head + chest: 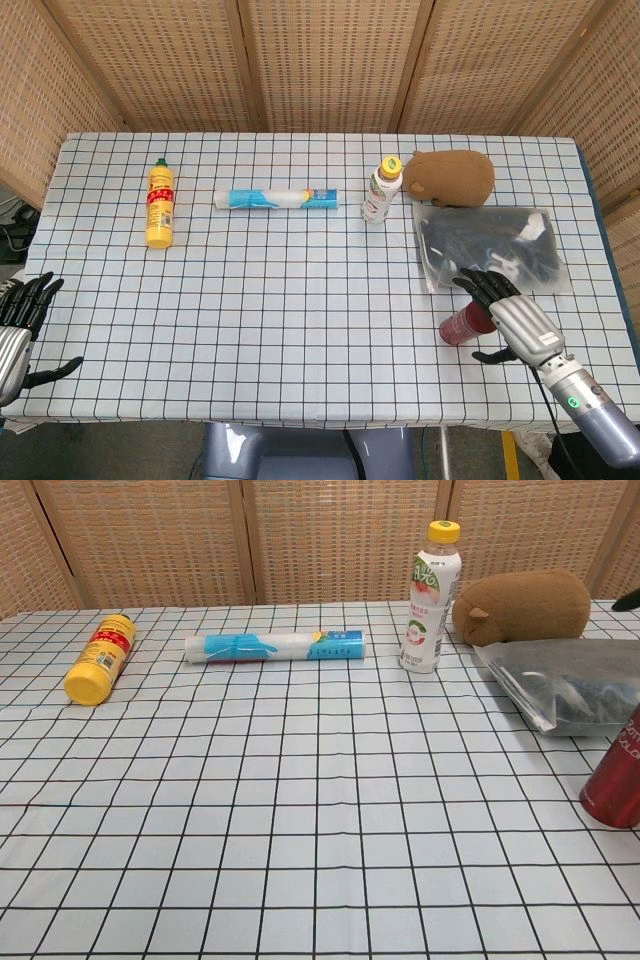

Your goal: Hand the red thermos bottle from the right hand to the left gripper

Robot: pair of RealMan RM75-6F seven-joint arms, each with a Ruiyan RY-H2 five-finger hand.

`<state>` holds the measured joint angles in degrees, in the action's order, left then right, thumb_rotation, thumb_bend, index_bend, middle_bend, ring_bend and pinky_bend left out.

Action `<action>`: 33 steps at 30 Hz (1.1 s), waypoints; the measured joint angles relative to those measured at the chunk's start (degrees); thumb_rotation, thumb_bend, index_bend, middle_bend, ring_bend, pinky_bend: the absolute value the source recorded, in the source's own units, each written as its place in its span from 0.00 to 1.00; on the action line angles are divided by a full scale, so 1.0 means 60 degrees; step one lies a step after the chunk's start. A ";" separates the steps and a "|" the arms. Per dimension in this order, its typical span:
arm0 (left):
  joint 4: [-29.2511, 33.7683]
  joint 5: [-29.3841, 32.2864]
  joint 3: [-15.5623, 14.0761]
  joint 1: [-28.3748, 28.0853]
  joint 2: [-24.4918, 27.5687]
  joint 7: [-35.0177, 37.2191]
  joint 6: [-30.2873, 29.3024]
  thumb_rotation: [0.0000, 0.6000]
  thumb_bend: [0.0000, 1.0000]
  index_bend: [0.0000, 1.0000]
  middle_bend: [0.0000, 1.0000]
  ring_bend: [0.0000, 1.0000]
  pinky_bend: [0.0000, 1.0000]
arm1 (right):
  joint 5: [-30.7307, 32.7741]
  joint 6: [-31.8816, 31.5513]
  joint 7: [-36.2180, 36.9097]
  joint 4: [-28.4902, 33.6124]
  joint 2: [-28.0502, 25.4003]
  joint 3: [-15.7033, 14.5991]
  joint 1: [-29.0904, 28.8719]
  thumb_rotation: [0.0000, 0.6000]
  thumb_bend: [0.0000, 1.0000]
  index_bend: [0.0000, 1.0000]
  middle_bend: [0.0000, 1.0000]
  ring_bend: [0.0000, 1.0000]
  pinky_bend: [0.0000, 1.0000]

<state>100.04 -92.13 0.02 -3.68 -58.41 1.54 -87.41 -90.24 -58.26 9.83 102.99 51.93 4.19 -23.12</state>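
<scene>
The red thermos bottle point(462, 325) stands on the checked tablecloth at the front right; the chest view shows only its left part point(617, 777) at the right edge. My right hand point(512, 316) hovers over the bottle's top and right side, fingers spread, with no grip on it visible. Only a dark fingertip point(628, 601) of that hand shows in the chest view. My left hand point(18, 333) hangs at the table's front left corner, fingers apart, holding nothing.
A clear bag of dark items point(490, 248) lies just behind the thermos. A brown plush toy point(452, 177), a white drink bottle point(380, 190), a blue-white tube point(277, 198) and a yellow bottle point(159, 204) sit along the back. The wicker screen point(320, 60) closes the rear.
</scene>
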 measured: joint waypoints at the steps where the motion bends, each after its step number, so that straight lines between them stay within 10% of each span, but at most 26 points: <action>1: 0.0002 0.0020 0.0011 -0.0004 0.0005 0.0011 0.0002 1.00 0.00 0.00 0.00 0.00 0.00 | 0.0246 0.0208 -0.0298 0.0001 0.0057 0.0041 -0.0129 1.00 0.00 0.16 0.12 0.06 0.01; 11: 0.0029 0.0275 0.0072 -0.0105 0.0044 0.0049 0.0238 1.00 0.00 0.00 0.00 0.00 0.00 | 0.2649 0.1453 -0.2627 0.0078 0.0500 0.0339 -0.1027 1.00 0.14 0.36 0.28 0.22 0.21; 15: 0.0044 0.0317 0.0074 -0.0131 0.0027 -0.0011 0.0291 1.00 0.00 0.00 0.00 0.00 0.00 | 0.3262 0.1590 -0.3105 0.0266 0.0489 0.0369 -0.1192 1.00 0.26 0.51 0.44 0.42 0.58; 19: 0.0070 0.0317 0.0065 -0.0140 0.0017 -0.0059 0.0304 1.00 0.00 0.00 0.00 0.00 0.00 | 0.3443 0.1549 -0.3140 0.0434 0.0492 0.0395 -0.1264 1.00 0.37 0.66 0.56 0.56 0.72; 33: 0.0068 0.0448 0.0063 -0.0224 -0.0028 -0.0126 0.0500 1.00 0.00 0.00 0.00 0.00 0.00 | 0.3344 0.1187 -0.3245 0.1212 0.0045 0.0514 -0.1380 1.00 0.54 0.70 0.60 0.60 0.76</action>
<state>100.44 -89.45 0.40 -5.03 -58.58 0.79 -84.41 -70.17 -51.15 -9.64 110.26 52.20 7.27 -31.40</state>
